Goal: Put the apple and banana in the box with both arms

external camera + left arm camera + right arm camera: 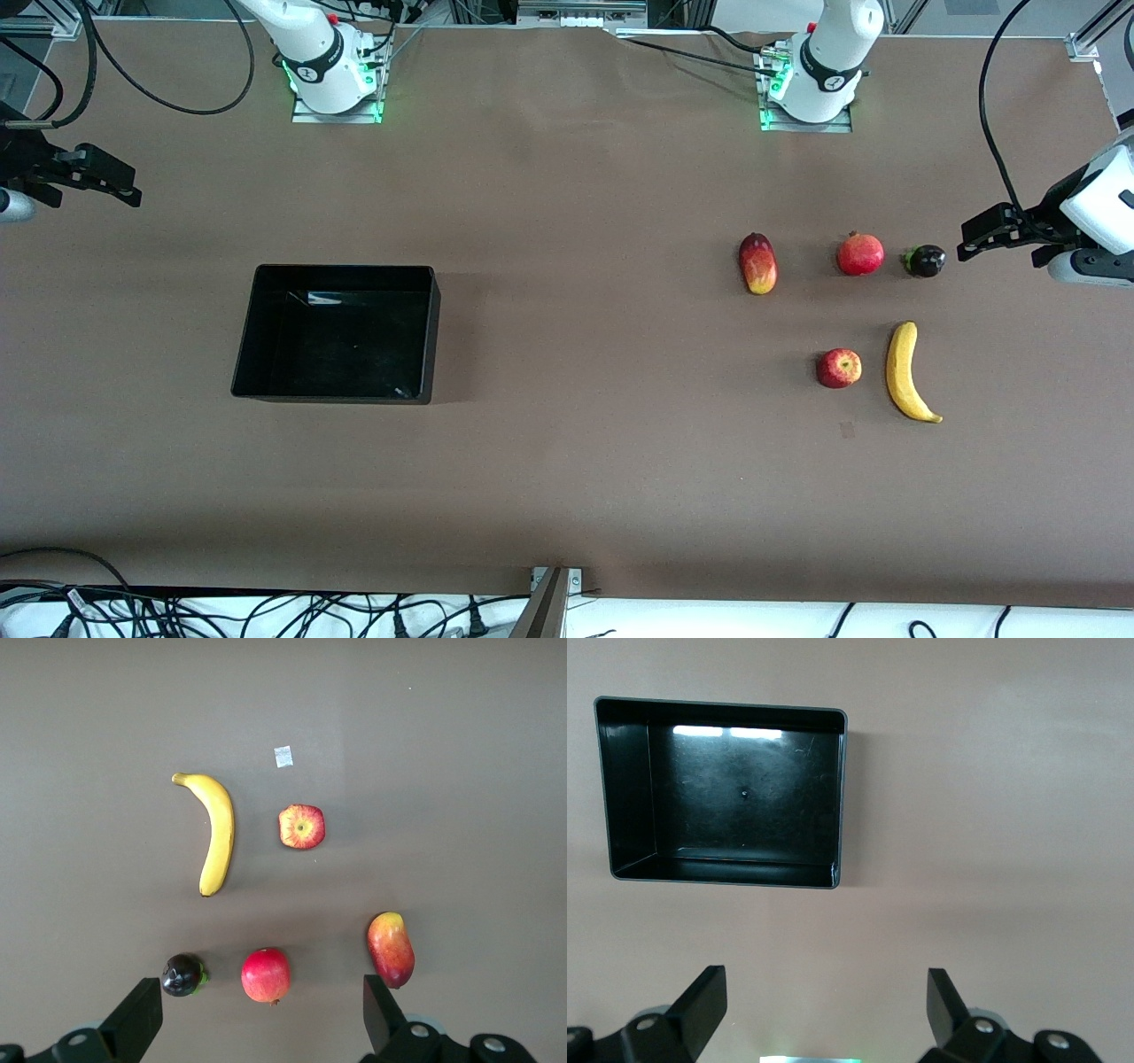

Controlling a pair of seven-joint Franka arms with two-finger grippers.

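3 stray fruits lie in a row on the brown table (567, 496) toward the left arm's end: an elongated red-and-yellow oval fruit (757, 263), a round red fruit with a crown tip (860, 254), and a small dark purple fruit with a green cap (926, 260). All 3 sit apart, none touching. A small pale square patch (283, 756) marks the table nearer the front camera than that row.

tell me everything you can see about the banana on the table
The banana is a single long, curved fruit, plain yellow with a dark tip at each end. It lies flat on the brown table, toward the left arm's end, its length running roughly toward the front camera. The apple lies beside it with a gap between them; nothing touches the banana but the table. It is nearer the front camera than the small dark fruit. No gripper holds it.
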